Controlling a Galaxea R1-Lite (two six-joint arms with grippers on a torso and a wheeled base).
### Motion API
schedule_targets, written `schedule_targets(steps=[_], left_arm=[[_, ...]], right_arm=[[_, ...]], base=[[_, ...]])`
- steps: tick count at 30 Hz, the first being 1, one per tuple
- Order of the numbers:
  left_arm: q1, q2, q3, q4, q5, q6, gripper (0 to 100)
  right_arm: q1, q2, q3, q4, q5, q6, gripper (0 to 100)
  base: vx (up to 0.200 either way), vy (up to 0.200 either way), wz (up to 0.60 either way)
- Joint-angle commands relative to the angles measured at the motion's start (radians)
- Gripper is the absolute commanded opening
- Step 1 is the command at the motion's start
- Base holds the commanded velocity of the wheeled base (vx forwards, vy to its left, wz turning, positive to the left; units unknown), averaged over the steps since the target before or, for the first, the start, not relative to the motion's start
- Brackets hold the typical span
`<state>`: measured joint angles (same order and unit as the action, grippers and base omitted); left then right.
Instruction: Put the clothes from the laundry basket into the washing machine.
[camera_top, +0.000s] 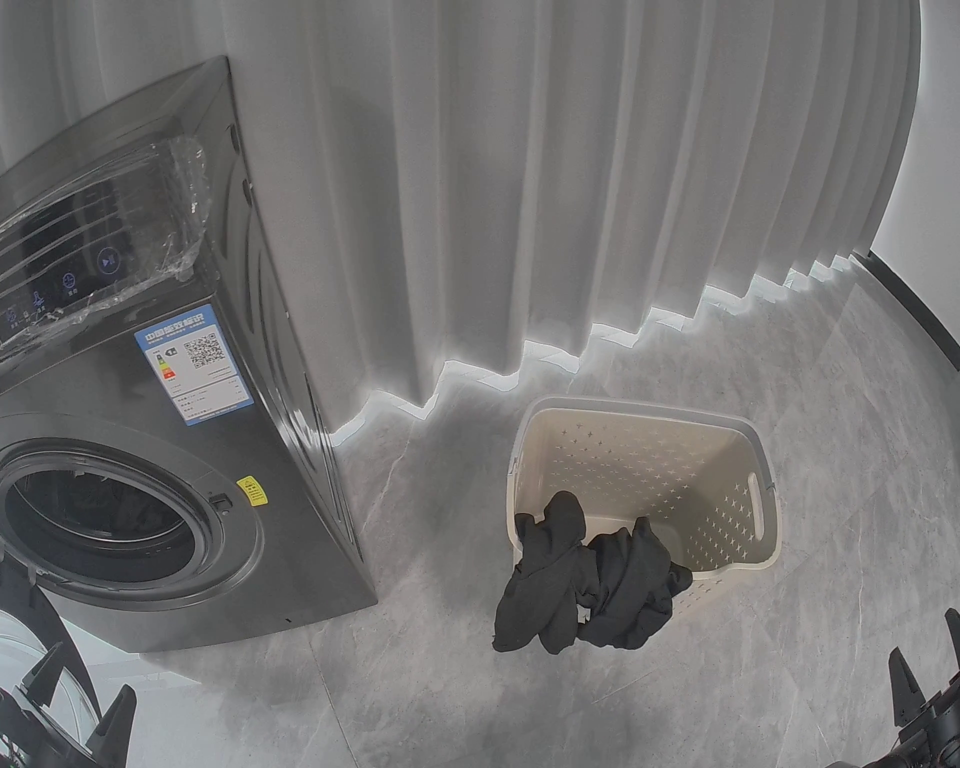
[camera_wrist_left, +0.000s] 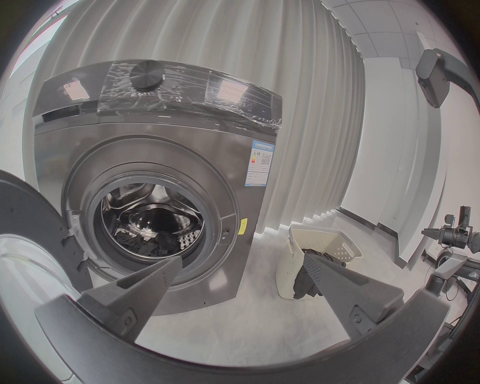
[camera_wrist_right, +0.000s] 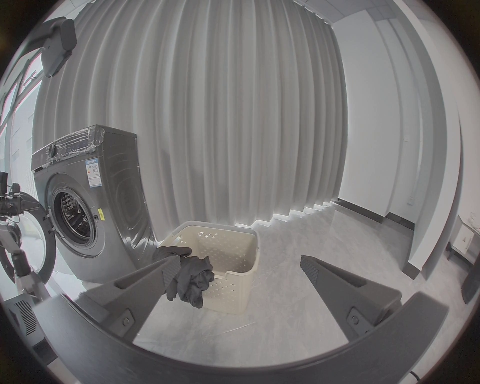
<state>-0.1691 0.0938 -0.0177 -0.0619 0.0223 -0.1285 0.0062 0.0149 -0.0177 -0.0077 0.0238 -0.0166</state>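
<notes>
Dark clothes (camera_top: 585, 585) hang over the laundry basket's (camera_top: 640, 408) near rim, well apart from the right gripper (camera_wrist_right: 240, 264) (wide open, holding nothing). The left gripper (camera_wrist_left: 241, 260), open too, sits near the washing machine (camera_top: 120, 395).

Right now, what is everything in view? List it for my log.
washing machine: one, dark grey, on the floor to the left of the basket
door: one, dark grey, swung open
clothes in drum: count unclear, dark, at the bottom of the drum
laundry basket: one, cream, on the floor near the curtain
draped clothes: one bundle, dark, hanging over the basket's near rim
curtain: one, white, behind machine and basket
floor: grey, stone-look
left end effector: one, dark, open and empty, facing the drum
right end effector: one, dark, open and empty, facing the basket
</notes>
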Motion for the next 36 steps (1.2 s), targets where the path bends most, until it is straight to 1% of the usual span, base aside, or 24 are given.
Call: schedule_targets(steps=[1,7,19,36], left_arm=[[0.000,0.003,0.015,0.001,0.001,0.000,100],[0.000,0.003,0.015,-0.001,0.002,0.000,100],[0.000,0.003,0.015,-0.001,0.004,0.000,100],[-0.001,0.003,0.015,-0.001,0.002,-0.002,100]], right_arm=[[0.001,-0.009,0.018,0.000,0.001,0.000,100],[0.001,-0.009,0.018,0.000,0.001,0.000,100],[0.000,-0.009,0.018,0.000,0.001,0.000,100],[-0.003,-0.007,0.018,0.000,0.001,-0.003,100]], base=[[0.000,0.000,0.00],[0.000,0.000,0.00],[0.000,0.000,-0.60],[0.000,0.000,0.00]])
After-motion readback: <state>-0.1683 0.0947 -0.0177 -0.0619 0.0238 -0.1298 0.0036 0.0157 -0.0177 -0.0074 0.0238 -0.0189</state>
